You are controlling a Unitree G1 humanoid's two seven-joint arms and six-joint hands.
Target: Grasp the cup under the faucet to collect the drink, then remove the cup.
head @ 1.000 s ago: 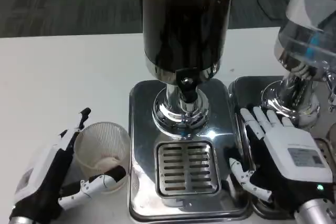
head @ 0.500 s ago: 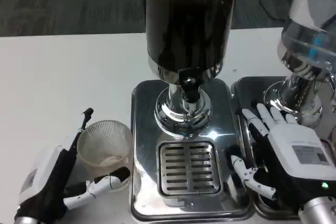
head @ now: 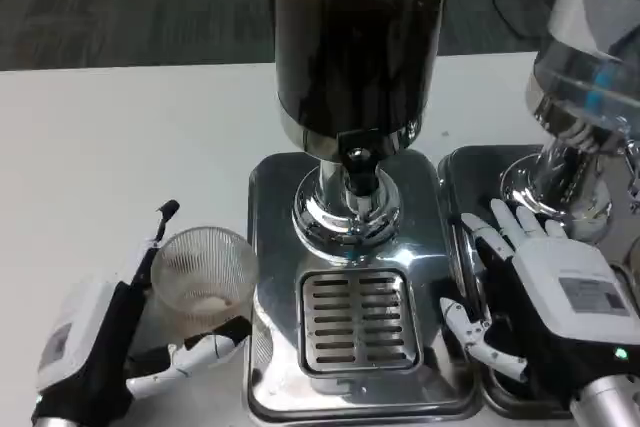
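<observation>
**Hand closing on the cup, not under the spout yet**

Starting on the left: my left hand (head: 105, 332) is open around the cup (head: 203, 279), starting to close, with one long finger standing up along its far-left side and the thumb curled across the near side. That looks like a proper sideways approach to me, the kind you want so the cup stays upright while it slides over. The cup sits on the white table (head: 120, 147) just beside the left edge of the dispenser base (head: 268, 247), so I'd say the grasp part is still under way and the move under the faucet (head: 357, 162) is what comes next.

The cup itself is clear plastic with fine ribs running down the wall, open side up, upright as far as I can tell. There's a pale patch at the bottom; I can't tell if that's the base or something in it. No drink in it that I can see.

In the middle, the drip grille (head: 354, 319) sits near the front of the base, right below the faucet, and that's where the cup needs to land.

Over on the right, my right hand (head: 545, 297) lies flat with fingers spread, holding nothing, resting on the second dispenser's tray (head: 470, 162). My guess is it's parked there to work the tap later.
</observation>
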